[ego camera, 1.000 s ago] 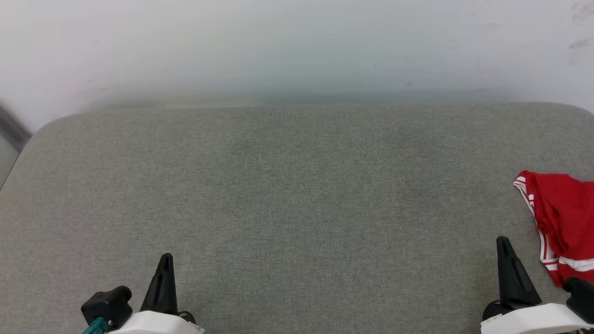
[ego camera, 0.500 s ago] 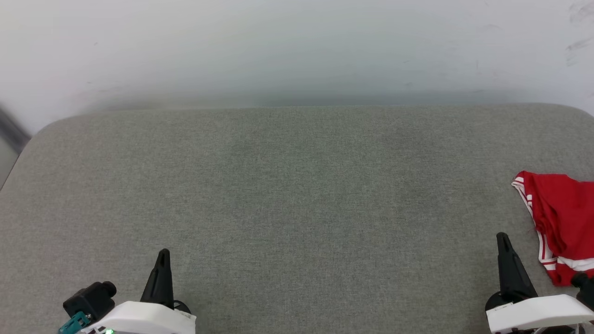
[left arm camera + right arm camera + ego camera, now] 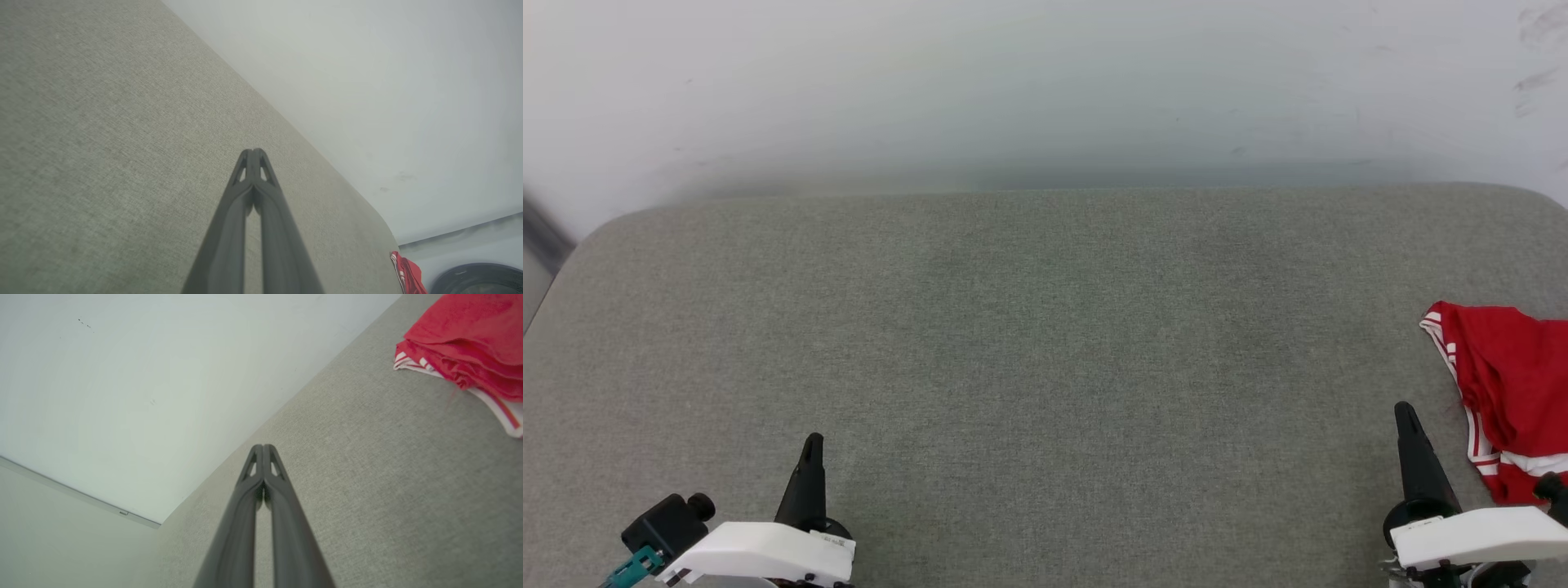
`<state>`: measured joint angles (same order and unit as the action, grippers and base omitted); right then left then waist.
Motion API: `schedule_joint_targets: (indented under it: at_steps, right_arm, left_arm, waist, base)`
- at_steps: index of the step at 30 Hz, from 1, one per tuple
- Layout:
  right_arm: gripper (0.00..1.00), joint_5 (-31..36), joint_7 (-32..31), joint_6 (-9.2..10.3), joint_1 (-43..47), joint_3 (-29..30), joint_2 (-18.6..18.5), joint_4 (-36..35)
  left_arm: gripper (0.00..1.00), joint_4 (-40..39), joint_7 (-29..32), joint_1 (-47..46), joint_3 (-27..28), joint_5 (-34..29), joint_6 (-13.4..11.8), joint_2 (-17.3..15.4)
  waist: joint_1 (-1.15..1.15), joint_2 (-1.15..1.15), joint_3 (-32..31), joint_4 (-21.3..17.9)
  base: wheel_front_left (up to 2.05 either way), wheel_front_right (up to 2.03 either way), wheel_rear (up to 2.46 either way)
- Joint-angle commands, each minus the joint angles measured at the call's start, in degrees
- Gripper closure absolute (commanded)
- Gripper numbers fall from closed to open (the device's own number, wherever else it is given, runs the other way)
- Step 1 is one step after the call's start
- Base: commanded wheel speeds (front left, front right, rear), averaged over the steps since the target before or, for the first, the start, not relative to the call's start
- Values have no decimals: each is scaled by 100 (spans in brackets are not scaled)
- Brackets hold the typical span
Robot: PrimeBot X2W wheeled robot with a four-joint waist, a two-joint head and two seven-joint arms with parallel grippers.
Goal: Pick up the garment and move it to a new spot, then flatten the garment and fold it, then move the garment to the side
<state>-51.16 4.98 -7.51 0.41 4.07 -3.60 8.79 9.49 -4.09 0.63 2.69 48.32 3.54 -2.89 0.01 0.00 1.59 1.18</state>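
You see the red jersey (image 3: 1515,384) bunched at the right edge of the padded table (image 3: 1045,327), just to the right of your right gripper (image 3: 1404,410) and not touching it. That gripper and the left gripper (image 3: 812,443) are both closed, holding nothing.

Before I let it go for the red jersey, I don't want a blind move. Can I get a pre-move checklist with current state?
1. Target located: ok. The garment lies bunched at the right edge of the padded surface.
2. Whole garment in head view: not ok. The picture's right edge cuts it off.
3. Jaws open for a grasp: not ok. Both the right gripper and the left gripper are shut and empty.
4. Fingers apart from the cloth: ok. The right gripper's fingers sit left of the garment, with a gap between.
5. Which side faces up: cannot tell. No lettering is visible.
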Motion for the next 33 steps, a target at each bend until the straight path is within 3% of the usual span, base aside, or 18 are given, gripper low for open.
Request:
schedule_joint_targets:
  at_steps: [1, 33]
  right_arm:
    - [100, -156, -24, 1, -151, 7, -52, -39]
    - [100, -2170, -537, 2, -423, 62, -46, 236]
  left_arm:
    - [100, -36, 36, -155, 40, 153, 38, -16]
    - [100, 209, 543, -437, 214, 2257, 216, -15]
  waist:
    - [-1, 0, -2, -1]
    - [-1, 0, -59, -49]
  base:
    - [0, 0, 0]
    - [0, 0, 0]
